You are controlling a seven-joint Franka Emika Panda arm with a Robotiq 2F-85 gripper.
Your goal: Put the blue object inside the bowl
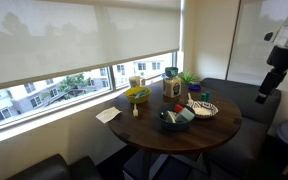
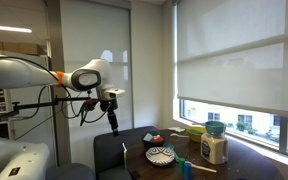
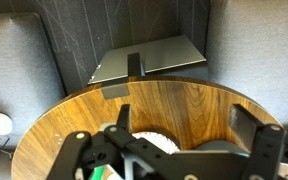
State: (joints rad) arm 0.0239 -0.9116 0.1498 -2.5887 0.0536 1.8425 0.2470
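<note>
A round wooden table [image 1: 214, 125] holds a dark bowl [image 1: 176, 120] near its front edge; something bluish lies in or at it, too small to tell apart. In an exterior view a small blue object [image 2: 184, 168] shows by the table's near edge. My gripper [image 1: 269, 98] hangs high above the edge of the table, away from all objects; it also shows in an exterior view [image 2: 113, 124]. In the wrist view the gripper [image 3: 184, 120] is open and empty, looking down on the table edge, a white plate [image 3: 156, 145] and a dark round rim [image 3: 209, 150].
On the table stand a yellow bowl [image 1: 137, 95], a jar with a teal lid [image 1: 171, 86], a green plant [image 1: 188, 78], a patterned plate [image 1: 202, 108] and a white napkin [image 1: 107, 115]. A window runs behind the table. A grey laptop-like slab [image 3: 149, 58] lies on the floor.
</note>
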